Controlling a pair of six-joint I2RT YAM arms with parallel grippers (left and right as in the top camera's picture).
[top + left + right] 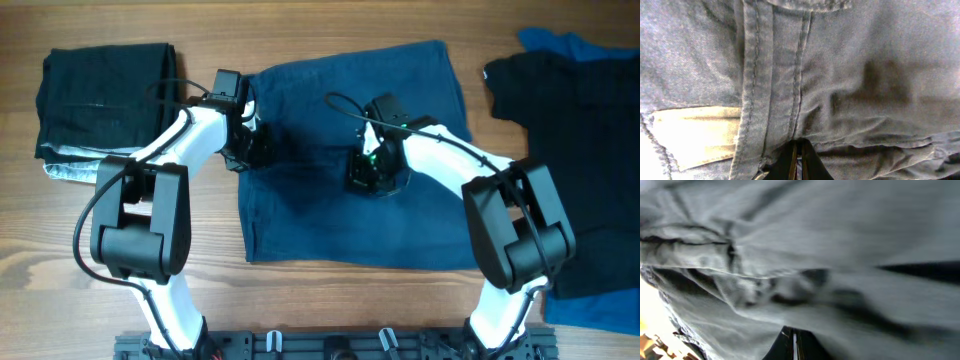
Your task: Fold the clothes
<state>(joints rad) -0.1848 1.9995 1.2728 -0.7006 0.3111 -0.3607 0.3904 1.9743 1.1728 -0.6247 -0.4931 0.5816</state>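
Both tools clenched on the navy shorts at mid-bench

The navy shorts lie spread flat in the middle of the bench. The left tool is clenched at their left edge, tips meeting at a seam fold. The right tool is clenched near their centre, tips in rumpled cloth. Whether either pinches cloth I cannot tell. A folded black pile lies left on a grey piece. A black garment lies right over blue cloth.

Bright overhead light – wrist views (right) blurry
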